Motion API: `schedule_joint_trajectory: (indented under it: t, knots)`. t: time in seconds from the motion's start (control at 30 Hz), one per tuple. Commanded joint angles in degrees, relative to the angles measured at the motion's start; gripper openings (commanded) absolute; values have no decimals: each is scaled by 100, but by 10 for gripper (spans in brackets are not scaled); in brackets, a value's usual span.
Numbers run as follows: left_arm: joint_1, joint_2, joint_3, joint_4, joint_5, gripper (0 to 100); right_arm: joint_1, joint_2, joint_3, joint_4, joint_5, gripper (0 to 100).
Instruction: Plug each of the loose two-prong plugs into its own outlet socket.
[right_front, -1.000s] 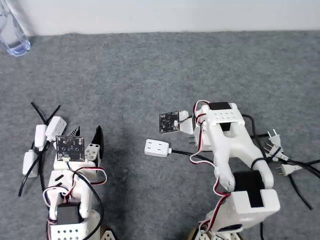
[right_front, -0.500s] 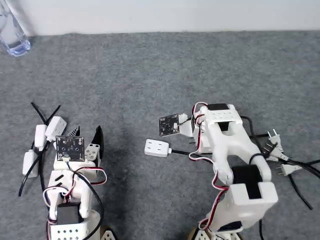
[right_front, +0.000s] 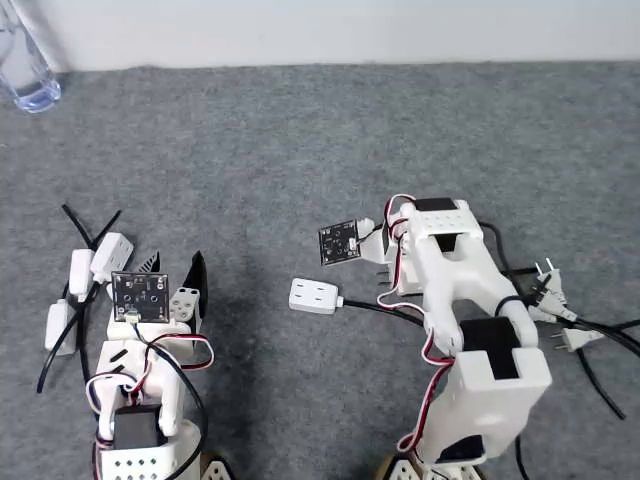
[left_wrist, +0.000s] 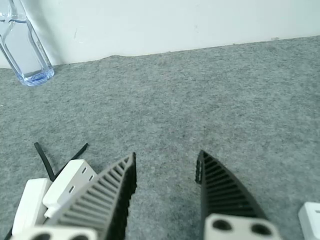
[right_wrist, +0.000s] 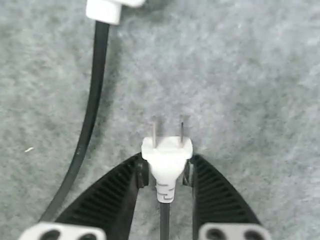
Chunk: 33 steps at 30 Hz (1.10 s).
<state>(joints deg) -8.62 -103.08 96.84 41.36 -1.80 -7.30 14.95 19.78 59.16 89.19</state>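
Right gripper: pinched on a plug by its body, prongs forward, low over the carpet.
Left gripper: spread wide, nothing in it, next to the outlet pile.
Risk: my guess was the loose outlet would skid when pushed, since nothing pinned it, or the plug would twist in the grip.
Views: right wrist view gave grip and prongs; high view gave the outlet's spot and the spare plugs.

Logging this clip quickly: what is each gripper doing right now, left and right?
Left gripper: open, holding nothing.
Right gripper: closed on a white two-prong plug.
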Motion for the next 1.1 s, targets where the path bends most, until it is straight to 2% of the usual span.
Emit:
schedule_joint_trajectory:
  t: [0.0, 0.13, 0.7, 1.07]
  knots:
    - [62, -70, -48, 9, -44, 181, 75, 31, -105, -40, 97, 91]
    - [62, -70, -48, 0, -44, 181, 48, 22, -105, -22, 448, 2]
    - [62, -70, -48, 9, -44, 181, 40, 4, -62, -4, -510, 9]
    - [62, -70, -48, 9, -44, 181, 13, -31, -97, -4, -2418, 9]
